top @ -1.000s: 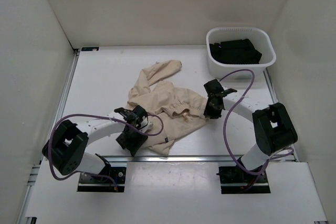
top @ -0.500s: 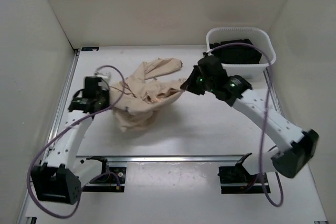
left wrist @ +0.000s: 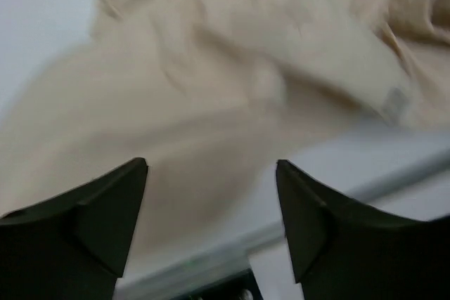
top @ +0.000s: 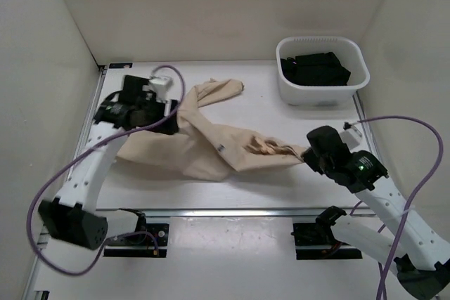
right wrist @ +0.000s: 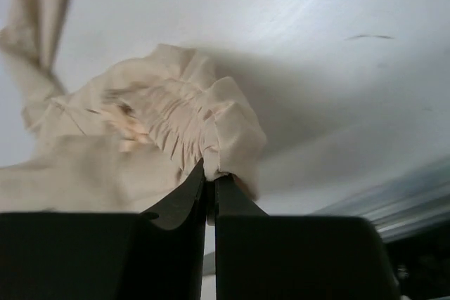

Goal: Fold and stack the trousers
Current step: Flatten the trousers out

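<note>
The beige trousers [top: 204, 149] lie stretched across the middle of the table, with one leg [top: 221, 91] trailing toward the back. My right gripper [top: 308, 154] is shut on the gathered waistband at the cloth's right end; the right wrist view shows the jaws [right wrist: 209, 170] pinching a fold of the waistband [right wrist: 176, 131]. My left gripper [top: 171, 123] hovers at the upper left part of the cloth. In the left wrist view it [left wrist: 211, 166] is open with nothing between the fingers, and the trousers [left wrist: 211, 89] lie beyond them.
A white basket [top: 309, 95] stands at the back right with black folded garments [top: 315, 68] inside. White walls close in the table on the left, back and right. A metal rail [top: 232, 211] runs along the near edge.
My right gripper has pulled the waistband up and a little to the right, stretching the bunched trousers out flat. My left arm has moved toward the back, and its gripper now shows open.
</note>
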